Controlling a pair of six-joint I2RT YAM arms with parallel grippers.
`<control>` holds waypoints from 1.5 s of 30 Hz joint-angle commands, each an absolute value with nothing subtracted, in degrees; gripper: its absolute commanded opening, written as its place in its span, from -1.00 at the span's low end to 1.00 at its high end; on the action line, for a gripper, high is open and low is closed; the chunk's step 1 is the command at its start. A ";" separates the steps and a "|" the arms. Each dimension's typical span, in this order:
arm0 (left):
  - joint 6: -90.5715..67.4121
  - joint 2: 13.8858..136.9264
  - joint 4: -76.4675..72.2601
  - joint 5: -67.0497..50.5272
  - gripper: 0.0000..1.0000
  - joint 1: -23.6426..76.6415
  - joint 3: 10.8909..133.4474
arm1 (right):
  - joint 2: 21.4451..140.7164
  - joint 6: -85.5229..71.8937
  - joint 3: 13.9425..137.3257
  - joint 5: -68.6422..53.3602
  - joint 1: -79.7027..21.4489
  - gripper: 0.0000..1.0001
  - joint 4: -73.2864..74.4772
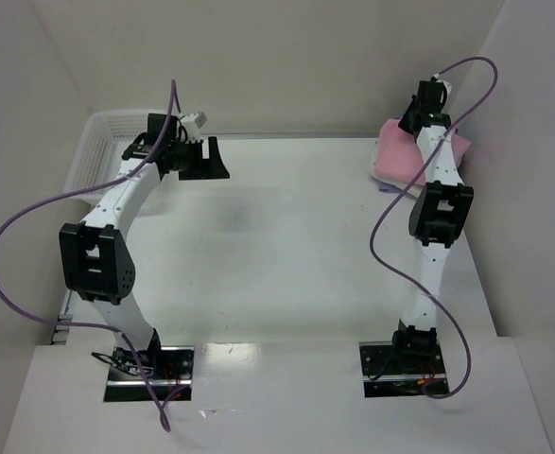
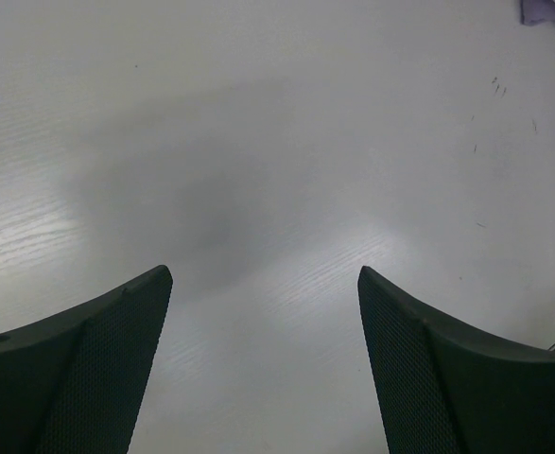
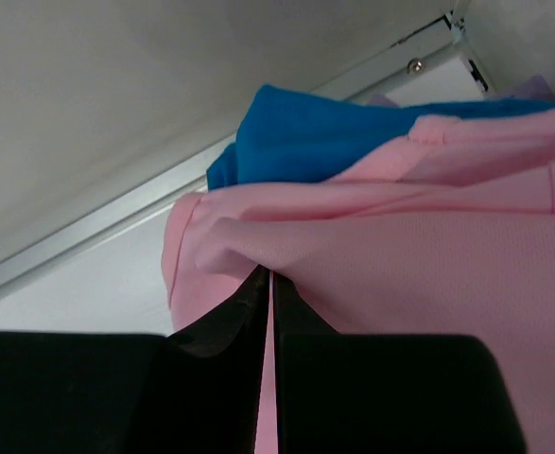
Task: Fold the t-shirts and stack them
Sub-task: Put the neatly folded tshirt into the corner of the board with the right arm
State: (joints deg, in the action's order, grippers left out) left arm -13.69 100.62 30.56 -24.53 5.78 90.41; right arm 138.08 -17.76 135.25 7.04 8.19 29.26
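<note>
Shirts [image 1: 396, 156] lie stacked at the counter's [image 2: 277, 142] far right corner, the blue shirt [image 3: 315, 132] behind the pink shirt [image 3: 419, 284]. The right hand [image 3: 268, 276] pinches a pink fold, likely to straighten it on the stack. The left hand [image 2: 265, 274] hovers wide open, empty.

Pink shirt [image 3: 428, 274], centre right of the right wrist view: matt cloth, fine knit texture.
Blue shirt [image 3: 324, 132], above it: matt cloth, smooth.
Table [image 2: 277, 113]: white, faint wood grain, low sheen.
Left gripper [image 2: 265, 274] fingers [image 2: 107, 369]: black, matt, finely dimpled faces.
Basket [image 1: 97, 142], upper left of the top view: white plastic mesh.
Rail [image 3: 88, 236]: bare metal, satin.
</note>
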 commanded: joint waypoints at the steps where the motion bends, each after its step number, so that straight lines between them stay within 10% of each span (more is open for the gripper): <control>1: -13.36 102.45 31.26 -26.51 0.75 5.98 94.89 | 142.22 -16.96 145.75 9.40 8.26 -0.80 33.00; 24: -14.41 107.67 32.87 -28.13 0.75 5.45 99.93 | 153.98 -19.16 157.52 -5.54 6.59 -0.75 32.96; 28: -14.41 107.21 32.87 -28.13 0.75 5.45 99.93 | 152.25 -18.70 159.96 -3.87 6.59 -0.49 34.10; 37: -14.41 105.11 32.87 -29.62 0.75 5.45 100.90 | 135.37 -14.59 155.98 1.65 6.59 0.97 39.54; 45: -11.88 98.75 32.34 -28.53 0.78 5.45 97.59 | 101.02 -15.12 112.08 13.52 5.54 1.00 28.84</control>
